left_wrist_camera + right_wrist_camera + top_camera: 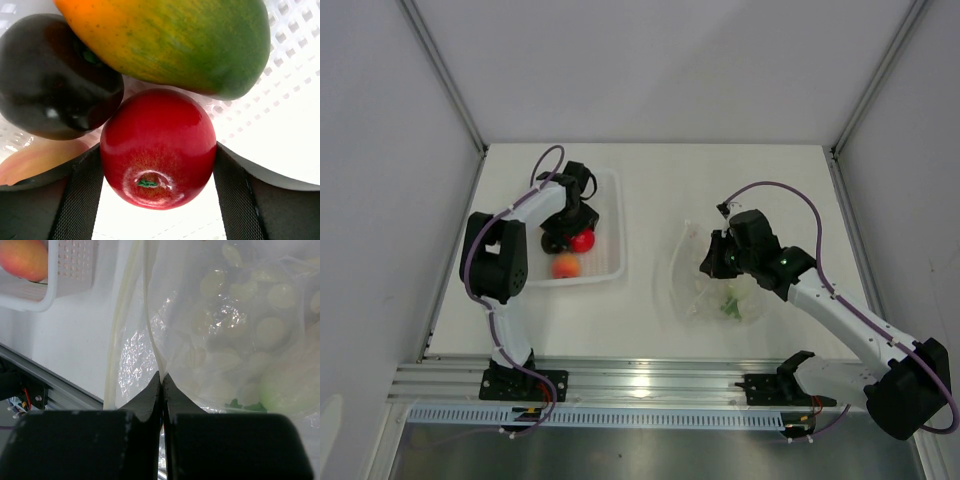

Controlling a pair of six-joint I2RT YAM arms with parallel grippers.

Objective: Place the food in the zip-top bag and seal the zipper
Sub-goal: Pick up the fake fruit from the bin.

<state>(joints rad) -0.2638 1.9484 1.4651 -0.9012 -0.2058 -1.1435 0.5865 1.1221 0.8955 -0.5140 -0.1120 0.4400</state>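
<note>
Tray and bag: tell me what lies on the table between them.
Nothing. The top view shows only bare white table between the tray's right rim and the bag's left edge.

You get bright, even overhead light; white bench (720, 180) nearly washes out. Sharp glare spots on red fruit (157, 150). Sparkle on zip-top bag (220, 315). Right wrist foreground dark.

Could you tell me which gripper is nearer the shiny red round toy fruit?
Left. The left gripper straddles that red fruit; the right gripper is across the table, pinching the clear plastic bag.
</note>
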